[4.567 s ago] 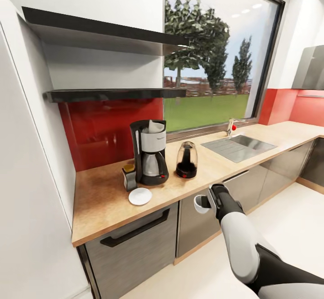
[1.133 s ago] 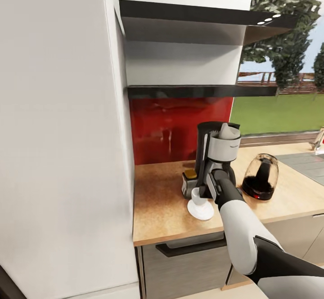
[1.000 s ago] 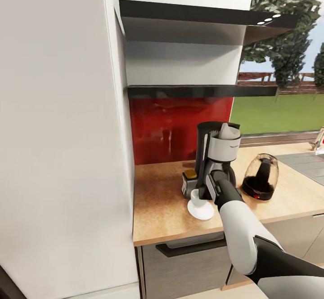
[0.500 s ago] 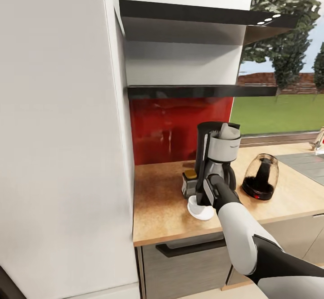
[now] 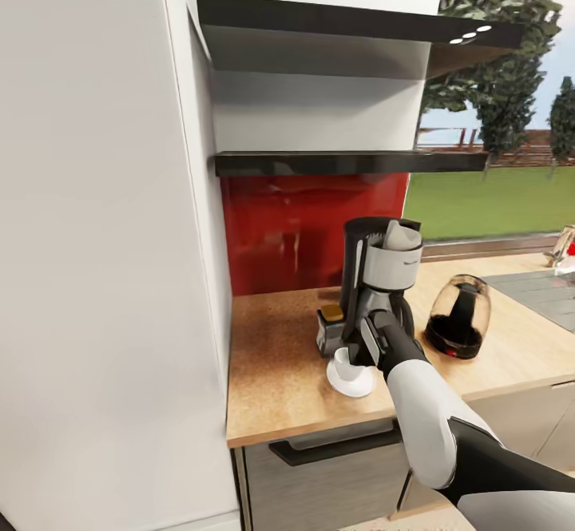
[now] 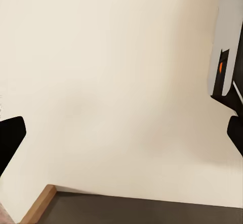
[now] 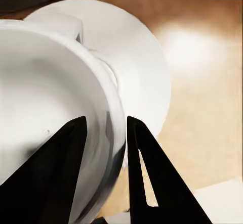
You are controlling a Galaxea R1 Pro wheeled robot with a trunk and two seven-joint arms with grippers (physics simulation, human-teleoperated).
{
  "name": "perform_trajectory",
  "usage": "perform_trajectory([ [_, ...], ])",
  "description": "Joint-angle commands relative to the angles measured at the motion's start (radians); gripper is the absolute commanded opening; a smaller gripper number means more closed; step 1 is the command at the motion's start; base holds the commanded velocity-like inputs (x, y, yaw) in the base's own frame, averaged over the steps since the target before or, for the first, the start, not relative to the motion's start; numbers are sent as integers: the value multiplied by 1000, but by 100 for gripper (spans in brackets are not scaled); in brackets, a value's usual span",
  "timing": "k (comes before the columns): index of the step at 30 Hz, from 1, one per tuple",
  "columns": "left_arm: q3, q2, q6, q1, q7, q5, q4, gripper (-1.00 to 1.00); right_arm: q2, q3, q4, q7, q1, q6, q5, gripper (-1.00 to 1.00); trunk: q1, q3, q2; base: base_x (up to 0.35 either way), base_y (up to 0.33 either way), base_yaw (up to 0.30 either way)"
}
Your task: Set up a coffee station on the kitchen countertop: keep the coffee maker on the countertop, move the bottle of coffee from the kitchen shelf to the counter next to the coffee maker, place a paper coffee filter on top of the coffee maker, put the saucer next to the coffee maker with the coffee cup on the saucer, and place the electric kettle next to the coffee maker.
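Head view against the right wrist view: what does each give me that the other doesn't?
Head only: the coffee maker with the paper coffee filter on top, the bottle of coffee to one side of it, the electric kettle to the other.

Right wrist only: the right tool has one finger inside the coffee cup and one outside its wall.

Both: the cup over the saucer, on the countertop.

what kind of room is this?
A home kitchen, by the look of it: coffee maker and electric kettle on a wood-look countertop, red backsplash, wall shelves.
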Motion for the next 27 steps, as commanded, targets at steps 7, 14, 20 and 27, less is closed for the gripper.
perform_trajectory([
  [7,8,0,-5,-1,3,-10,2,100,2,-7,1,-6,-1,1,-5,-100,0,-2,-2,0,0,-237],
  [14,10,1,-5,-1,3,-10,2,100,2,-5,3,-5,-1,-5,-8,-100,0,-2,-2,1,0,-29],
  [20,9,-1,-5,-1,3,-10,2,100,2,-5,4,-5,-1,-6,-11,-100,0,-2,-2,102,0,-1],
  [27,8,-1,-5,-1,3,-10,2,100,2,-5,5,-3,-1,-37,-10,-100,0,-2,-2,51,18,0],
])
